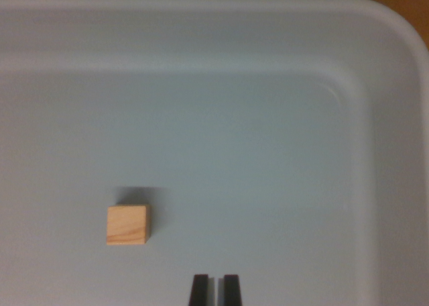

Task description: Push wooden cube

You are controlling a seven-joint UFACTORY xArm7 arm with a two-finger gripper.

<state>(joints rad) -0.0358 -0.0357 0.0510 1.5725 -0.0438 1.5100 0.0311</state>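
Closest to my camera, at the bottom edge of the wrist view, I see my gripper (215, 289): two dark, flat-ended fingertips standing nearly together with only a thin pale slit between them, holding nothing. I read that as closed down to a narrow blade, which suits a shove better than a grasp.

Just beyond the tips and off to the wrist view's left sits the wooden cube (127, 225). It rests flat on the floor of the tray (375, 118), apart from the fingers and not touching them, well clear of every wall. Its top face is pale, warm wood with faint grain lines, its edges crisp and square, and a soft shadow falls on its far side.

I judge it to be light and stiff, so it should neither dent nor flex under contact. On this smooth floor I expect it to slide readily, perhaps skate away or spin if I strike near a corner. I would not pinch it; I would meet the middle of one flat side, low down, with the closed tips square to that face.

Farther out, the tray floor runs on as a matte, even grey-blue plastic, rising at a rounded corner into sloped walls and a broad rolled rim. Past the rim, a sliver of brown surface (409, 1) shows.
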